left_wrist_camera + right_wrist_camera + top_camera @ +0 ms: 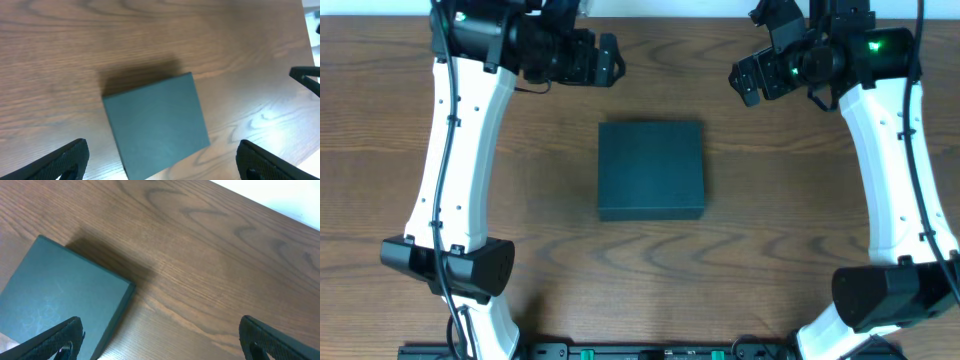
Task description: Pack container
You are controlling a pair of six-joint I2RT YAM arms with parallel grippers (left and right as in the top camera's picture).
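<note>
The dark teal-green container (650, 170) lies flat in the middle of the wooden table with its lid down. It also shows in the left wrist view as a tilted square container (155, 125) and in the right wrist view as a container (55, 300) at the lower left. My left gripper (608, 60) hovers at the back left of it, open and empty. My right gripper (744, 80) hovers at the back right, open and empty too. Neither touches the box.
The white arm links (455, 150) run down both sides of the wooden table (770, 200) to their black bases (450, 265) near the front edge. The table's far edge (280, 210) shows at the upper right of the right wrist view.
</note>
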